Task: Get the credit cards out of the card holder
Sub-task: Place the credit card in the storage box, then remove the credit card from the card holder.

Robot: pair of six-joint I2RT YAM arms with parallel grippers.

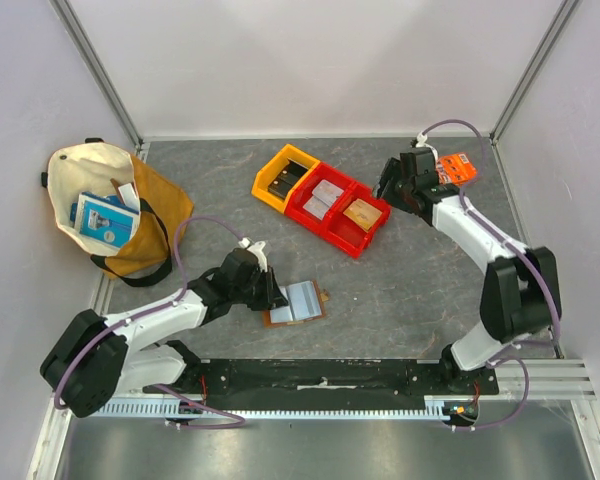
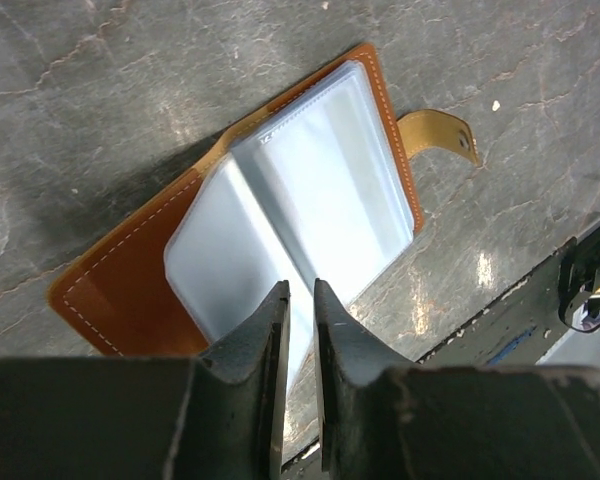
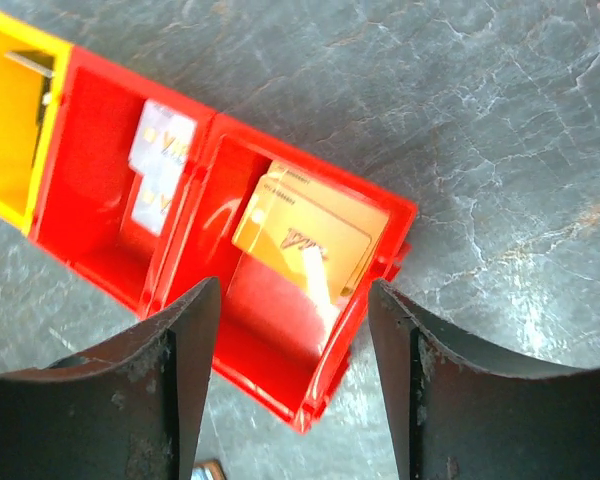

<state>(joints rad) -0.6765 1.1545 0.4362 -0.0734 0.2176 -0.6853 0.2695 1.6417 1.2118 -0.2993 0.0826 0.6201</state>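
Card holder (image 2: pixel 300 200) open, left claw (image 2: pixel 300 292) at its edge

Looked down from high above and behind both arm bases, far enough to hold the whole table (image 1: pixel 410 290). Rode the left wrist close over the card holder (image 2: pixel 310 190), facing steeply down, left gripper (image 2: pixel 298 300) at 6 o'clock. Rode the right wrist near above the red bins (image 3: pixel 90 250), right gripper (image 3: pixel 295 300) at 6 o'clock. Shared both patches with the overhead view: card holder at 6 o'clock of centre, red bins toward 2 o'clock.
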